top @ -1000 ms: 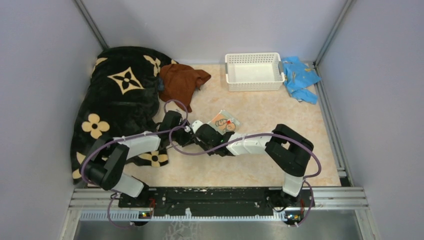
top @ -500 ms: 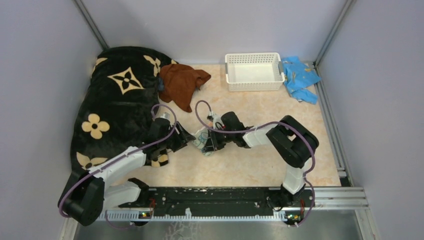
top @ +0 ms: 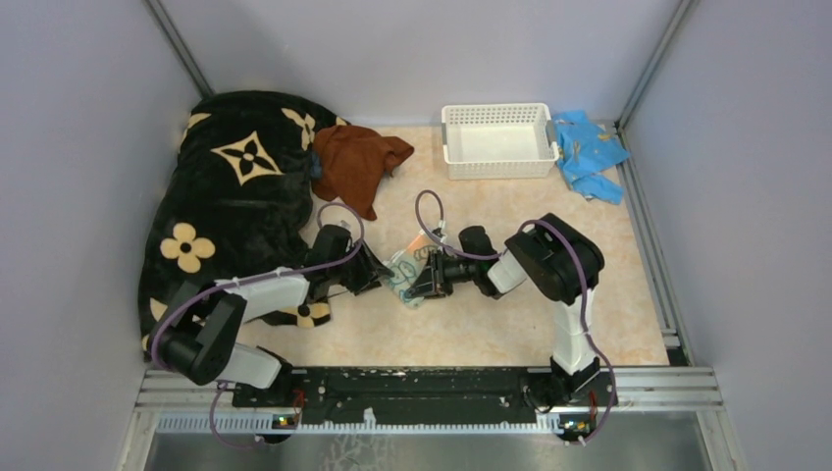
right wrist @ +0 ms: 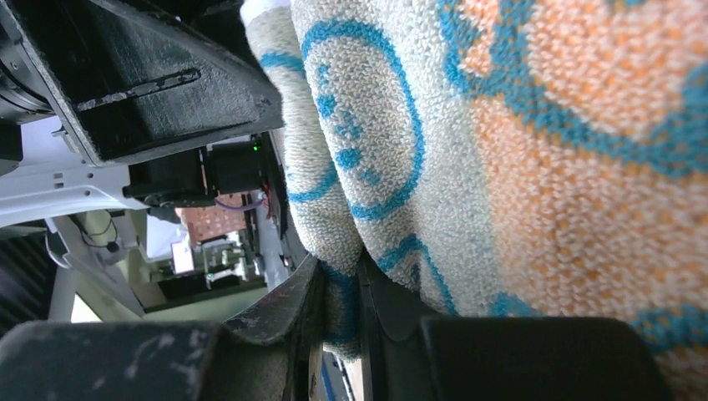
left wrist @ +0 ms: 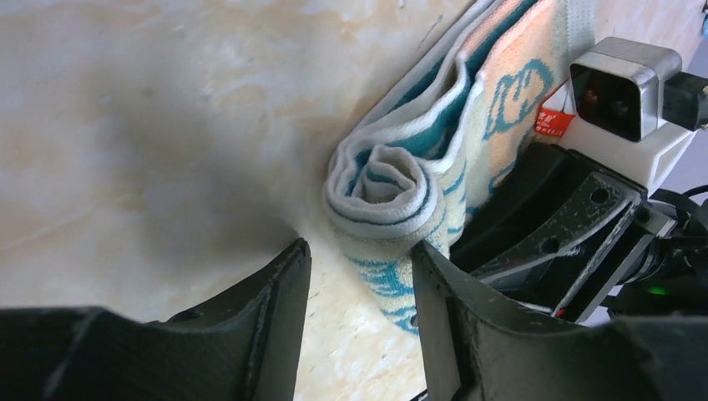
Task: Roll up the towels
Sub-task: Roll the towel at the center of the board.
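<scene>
The teal-and-white patterned towel (top: 405, 274) lies partly rolled at the table's middle. Its rolled end faces me in the left wrist view (left wrist: 388, 188), with the flat part and a red tag beyond. My left gripper (left wrist: 361, 280) is open, its jaws low on the table just short of the roll's end and holding nothing. My right gripper (right wrist: 341, 313) is shut on a fold of the towel (right wrist: 501, 142). The rust-brown towel (top: 355, 162) lies crumpled at the back. A small dark blue bit (top: 316, 165) shows at its left edge; the rest is hidden.
The big black blanket with tan flowers (top: 231, 196) fills the left side, close to my left arm. A white basket (top: 496, 140) stands at the back, with a bright light-blue cloth (top: 589, 152) to its right. Grey walls close in three sides.
The patterned towel, flat a second ago, is now partly rolled and sits nearer and further left. Both grippers are still low at it, the right wrist now pointing left.
</scene>
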{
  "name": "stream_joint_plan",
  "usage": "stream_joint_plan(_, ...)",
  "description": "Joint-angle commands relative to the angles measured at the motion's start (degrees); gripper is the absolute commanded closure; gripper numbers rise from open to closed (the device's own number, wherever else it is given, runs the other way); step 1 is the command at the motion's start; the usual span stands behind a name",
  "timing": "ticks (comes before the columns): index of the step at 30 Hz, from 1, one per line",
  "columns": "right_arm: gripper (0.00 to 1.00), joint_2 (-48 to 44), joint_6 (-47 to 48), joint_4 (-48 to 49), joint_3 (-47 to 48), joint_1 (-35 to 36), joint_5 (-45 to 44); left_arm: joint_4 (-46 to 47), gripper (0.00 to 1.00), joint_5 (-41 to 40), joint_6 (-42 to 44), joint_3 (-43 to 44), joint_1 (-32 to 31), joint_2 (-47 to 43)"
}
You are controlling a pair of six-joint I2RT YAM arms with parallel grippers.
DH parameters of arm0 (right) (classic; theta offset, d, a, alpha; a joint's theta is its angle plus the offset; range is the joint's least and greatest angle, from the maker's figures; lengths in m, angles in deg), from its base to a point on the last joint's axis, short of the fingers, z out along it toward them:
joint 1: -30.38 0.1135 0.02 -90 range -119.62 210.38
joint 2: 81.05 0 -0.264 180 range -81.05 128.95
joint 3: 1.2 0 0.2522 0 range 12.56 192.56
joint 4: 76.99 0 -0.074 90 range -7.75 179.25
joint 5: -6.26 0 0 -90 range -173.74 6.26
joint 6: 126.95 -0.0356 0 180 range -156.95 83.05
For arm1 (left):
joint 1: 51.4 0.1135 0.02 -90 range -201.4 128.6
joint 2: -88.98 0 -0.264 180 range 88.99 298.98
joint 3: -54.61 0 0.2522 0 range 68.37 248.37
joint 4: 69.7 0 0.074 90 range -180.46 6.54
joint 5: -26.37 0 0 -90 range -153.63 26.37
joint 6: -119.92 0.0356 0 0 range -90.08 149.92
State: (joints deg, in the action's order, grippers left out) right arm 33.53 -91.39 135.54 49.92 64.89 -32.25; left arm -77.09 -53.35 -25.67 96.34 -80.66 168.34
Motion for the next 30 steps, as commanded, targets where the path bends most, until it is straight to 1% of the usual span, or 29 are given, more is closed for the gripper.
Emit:
stream_joint_plan(1,0.79,-0.9,-0.1,0.6,-0.7,-0.7,-0.1,2.5,0.47,1.2,0.9,3.9,-0.1,5.2)
stream_joint_plan(3,0.75,-4.4,4.6,-5.8,0.2,-0.6,-1.9,2.1,0.49,0.9,0.5,3.9,-0.1,6.5)
stream_joint_plan(6,0.66,-11.2,14.8,-21.0,3.0,-0.1,-7.5,1.5,0.5,0.2,0.0,3.7,-0.1,7.4)
stream_joint_plan(10,0.54,-19.1,26.8,-40.9,7.5,2.3,-18.8,0.7,0.51,-0.1,0.0,4.1,-0.2,8.3)
stream_joint_plan(12,0.51,-24.6,31.8,-47.2,10.0,4.6,-25.8,0.3,0.51,-0.2,0.1,4.5,-0.2,8.7)
stream_joint_plan(14,0.5,-27.2,35.8,-51.7,12.2,8.7,-33.3,0.1,0.51,-0.1,0.1,4.7,-0.3,9.1)
stream_joint_plan(17,0.5,-28.5,40.8,-55.8,14.9,14.8,-44.3,-0.4,0.51,0.0,0.1,5.0,-0.3,9.6)
stream_joint_plan(22,0.51,-25.9,45.7,-56.8,17.6,23.2,-56.3,-0.4,0.51,0.2,0.1,5.2,-0.4,10.1)
stream_joint_plan(25,0.52,-22.7,47.4,-56.7,18.6,26.3,-60.9,-0.5,0.51,0.2,0.1,5.2,-0.4,10.0)
stream_joint_plan(30,0.53,-16.3,49.2,-56.0,19.6,29.2,-66.4,-0.6,0.51,0.3,0.1,5.2,-0.4,10.3)
